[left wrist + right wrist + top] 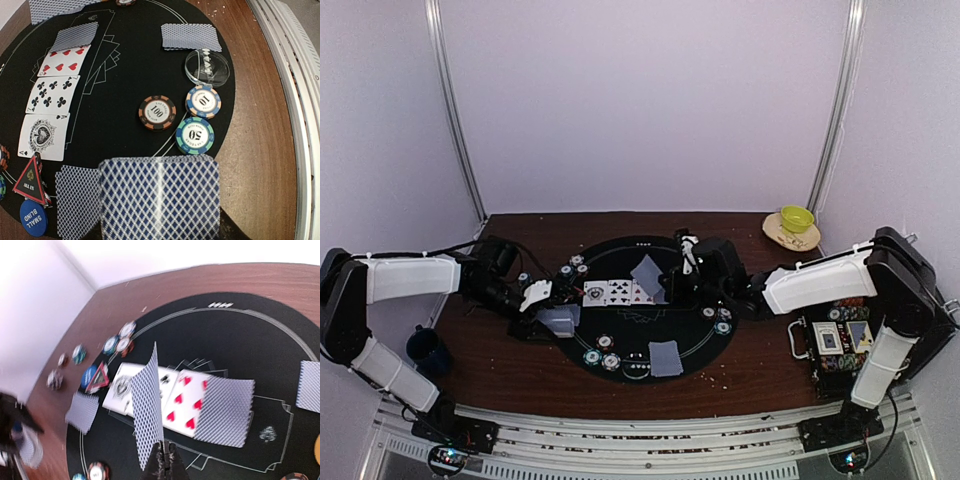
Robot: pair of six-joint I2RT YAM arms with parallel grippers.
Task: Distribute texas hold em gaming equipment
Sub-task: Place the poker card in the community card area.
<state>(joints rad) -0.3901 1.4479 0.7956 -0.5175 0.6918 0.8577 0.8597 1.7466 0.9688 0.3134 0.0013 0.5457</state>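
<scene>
Left wrist view: the left jaws are clamped on a face-down deck [159, 197] that fills the bottom centre of the frame, over the black mat [130, 65] on the brown counter [260, 150]. Just above the deck, close together, lie a 100 chip [157, 112], a 50 chip [194, 135] and a 10 chip [203, 101], with a clear disc [207, 68] just above the last. Down the left side run three face-up cards: a hearts card [64, 61], a clubs card [52, 95] and the ace of spades [44, 135]. A red triangle marker [31, 175] and a blue button disc [33, 217] sit at the lower left. In the right wrist view, the right jaws are pinched together on the bottom edge of a single card [147, 410]. It stands upright at bottom centre, its patterned back showing, in front of the face-up row.
</scene>
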